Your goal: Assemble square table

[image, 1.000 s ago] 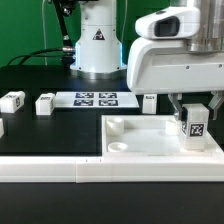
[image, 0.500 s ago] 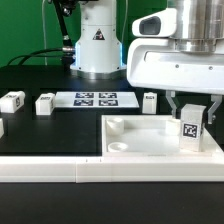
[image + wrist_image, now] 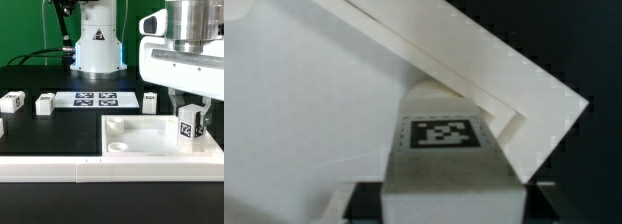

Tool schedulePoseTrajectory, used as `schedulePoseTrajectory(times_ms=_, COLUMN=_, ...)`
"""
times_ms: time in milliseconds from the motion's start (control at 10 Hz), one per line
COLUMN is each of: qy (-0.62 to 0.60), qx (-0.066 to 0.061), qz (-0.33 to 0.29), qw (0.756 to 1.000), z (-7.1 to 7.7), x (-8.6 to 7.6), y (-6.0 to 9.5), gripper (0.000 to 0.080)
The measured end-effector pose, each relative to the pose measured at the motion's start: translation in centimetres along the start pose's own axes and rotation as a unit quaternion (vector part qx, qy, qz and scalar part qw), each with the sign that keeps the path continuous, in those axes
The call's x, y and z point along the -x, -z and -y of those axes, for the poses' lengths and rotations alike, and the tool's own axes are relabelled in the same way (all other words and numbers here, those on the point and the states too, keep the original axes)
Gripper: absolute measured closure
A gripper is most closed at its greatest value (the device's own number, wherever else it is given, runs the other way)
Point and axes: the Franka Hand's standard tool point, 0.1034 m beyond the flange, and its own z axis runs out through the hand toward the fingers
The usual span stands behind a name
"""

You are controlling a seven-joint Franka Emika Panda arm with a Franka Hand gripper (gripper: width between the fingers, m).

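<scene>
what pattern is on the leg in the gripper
The leg is white with a black-and-white square tag on its face; clearest in the wrist view.

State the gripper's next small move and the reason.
Probably release the small white tagged block leg in the corner: the gripper clamps it upright in the rimmed corner of the large white square plastic slab; seating cannot be told.

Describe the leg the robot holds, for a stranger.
Find the white square tabletop at the front. Near its corner on the exterior view's right is a tagged white leg. Only this one is clamped in the gripper; the other legs lie loose.
</scene>
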Motion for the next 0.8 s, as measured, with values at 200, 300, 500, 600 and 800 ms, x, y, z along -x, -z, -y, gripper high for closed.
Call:
schedulePoseTrajectory(times_ms=200, qy=-0.007, qx=0.0, qz=0.0, qw=1.0, z=0.0, x=0.02, y=-0.01, gripper=0.0507)
schedulePoseTrajectory(times_ms=300, qy=-0.007, qx=0.0, qz=0.0, qw=1.0, z=0.0, x=0.03, y=-0.02, gripper=0.0266)
schedulePoseTrajectory(times_ms=500, qy=0.028, qx=-0.003, qz=-0.001, qw=1.0, z=0.12, x=0.04, y=0.01, gripper=0.0186)
schedulePoseTrajectory(times_ms=600, qy=0.074, qx=-0.006, qz=-0.003, qw=0.997, z=0.27, x=0.11, y=0.04, gripper=0.016)
schedulePoseTrajectory(times_ms=800, qy=0.204, qx=-0.006, qz=-0.003, qw=0.979, z=0.4, x=0.54, y=0.02, gripper=0.0151)
